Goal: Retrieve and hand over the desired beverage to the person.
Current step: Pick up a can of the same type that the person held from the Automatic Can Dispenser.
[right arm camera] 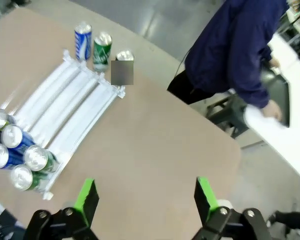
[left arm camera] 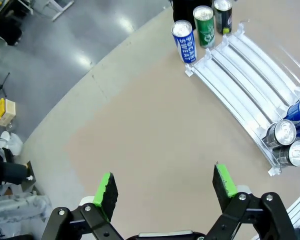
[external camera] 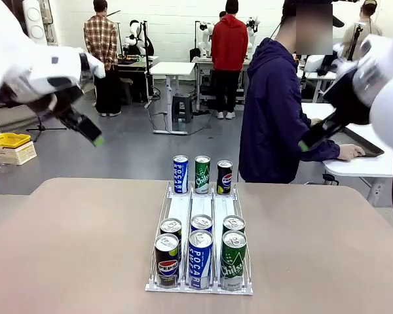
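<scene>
Noting both claws released: the left gripper [left arm camera: 165, 182] hangs above the bare table [left arm camera: 140, 135], its green pads [left arm camera: 106, 189] spread wide with nothing between them. The right gripper [right arm camera: 146, 192] is likewise spread and empty above the table.

Ahead of the left gripper, toward its right pad's side in the wrist view, we see the white rack [left arm camera: 250, 85] with three lanes. At the rack's end nearest the claws, six cans sit in two rows of three. The front row holds a Pepsi can [external camera: 167, 260], a Pocari Sweat can [external camera: 200, 258] and a green Chilsung can [external camera: 233, 260], each with another can right behind it.

Farther from the claws, just past the rack's far end, three cans stand upright on the table: a blue Pocari can [external camera: 181, 174], a green can [external camera: 202, 174] and a dark Pepsi-marked can [external camera: 224, 176].

Farthest out, well beyond both grippers and on the right gripper's side, the person [external camera: 275, 111] in a dark navy jacket stands at the table's far edge. They are turned toward a side table [external camera: 360, 169], hands at a dark tray [external camera: 365, 140].
</scene>
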You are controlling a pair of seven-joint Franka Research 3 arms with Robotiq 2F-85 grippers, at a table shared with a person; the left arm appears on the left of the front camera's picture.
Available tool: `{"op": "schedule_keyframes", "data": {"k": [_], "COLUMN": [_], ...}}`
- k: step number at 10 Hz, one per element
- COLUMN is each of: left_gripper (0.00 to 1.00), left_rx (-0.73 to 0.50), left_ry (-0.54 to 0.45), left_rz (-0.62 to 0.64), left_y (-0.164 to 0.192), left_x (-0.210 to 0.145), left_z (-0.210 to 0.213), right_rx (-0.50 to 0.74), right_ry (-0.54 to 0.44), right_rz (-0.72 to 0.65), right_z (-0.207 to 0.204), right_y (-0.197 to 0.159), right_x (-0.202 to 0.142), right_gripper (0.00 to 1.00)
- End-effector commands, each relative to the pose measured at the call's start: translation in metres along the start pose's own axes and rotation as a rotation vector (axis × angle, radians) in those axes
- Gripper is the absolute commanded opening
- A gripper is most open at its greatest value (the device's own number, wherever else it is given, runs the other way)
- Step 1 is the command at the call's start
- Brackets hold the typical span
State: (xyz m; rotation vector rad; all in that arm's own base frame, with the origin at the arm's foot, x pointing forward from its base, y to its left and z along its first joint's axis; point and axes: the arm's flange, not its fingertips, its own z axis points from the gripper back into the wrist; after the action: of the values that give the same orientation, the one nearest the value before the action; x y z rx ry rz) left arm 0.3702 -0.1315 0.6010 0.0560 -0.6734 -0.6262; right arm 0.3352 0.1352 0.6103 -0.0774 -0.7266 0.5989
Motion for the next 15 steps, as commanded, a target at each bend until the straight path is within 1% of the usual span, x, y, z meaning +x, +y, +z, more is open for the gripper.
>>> {"op": "schedule_keyframes", "data": {"k": [1,2,4,5,6,7,8,9,11,13,15], "left_gripper": [1.0,1.0,1.0,1.0,1.0,1.0,1.0,1.0,1.0,1.0,1.0], "left_rx": [0.041,0.0,0.0,0.005,-0.203,-0.278,-0.328,-0.345,-0.355,-0.389,-0.405], "left_ry": [-0.014,0.0,0.0,-0.007,-0.01,0.021,-0.001,-0.042,-0.104,-0.178,-0.241], "left_rz": [-0.01,0.0,0.0,0.003,-0.022,-0.027,0.005,0.049,0.111,0.175,0.225], "left_y": [-0.002,0.0,0.0,0.002,0.028,0.049,0.075,0.1,0.122,0.139,0.139], "left_x": [-0.01,0.0,0.0,0.001,-0.012,-0.021,-0.028,-0.032,-0.055,-0.077,-0.093], "left_z": [-0.002,0.0,0.0,0.006,0.027,0.047,0.069,0.086,0.104,0.112,0.121], "right_rx": [-0.006,0.0,0.004,0.348,0.402,0.442,0.464,0.426,0.401,0.394,0.406], "right_ry": [0.055,0.0,0.013,0.025,-0.004,-0.031,-0.1,-0.168,-0.264,-0.283,-0.269], "right_rz": [0.003,0.0,0.0,0.097,0.007,-0.047,-0.095,-0.179,-0.296,-0.322,-0.343], "right_z": [-0.022,0.0,0.001,-0.002,0.008,0.023,0.041,0.06,0.095,0.117,0.124], "right_y": [0.004,0.0,-0.001,-0.015,-0.042,-0.067,-0.087,-0.109,-0.139,-0.15,-0.157], "right_x": [0.001,0.0,0.004,-0.018,-0.035,-0.051,-0.066,-0.077,-0.102,-0.114,-0.121], "right_gripper": [1.0,1.0,1.0,1.0,1.0,1.0,1.0,1.0,1.0,1.0,1.0]}}
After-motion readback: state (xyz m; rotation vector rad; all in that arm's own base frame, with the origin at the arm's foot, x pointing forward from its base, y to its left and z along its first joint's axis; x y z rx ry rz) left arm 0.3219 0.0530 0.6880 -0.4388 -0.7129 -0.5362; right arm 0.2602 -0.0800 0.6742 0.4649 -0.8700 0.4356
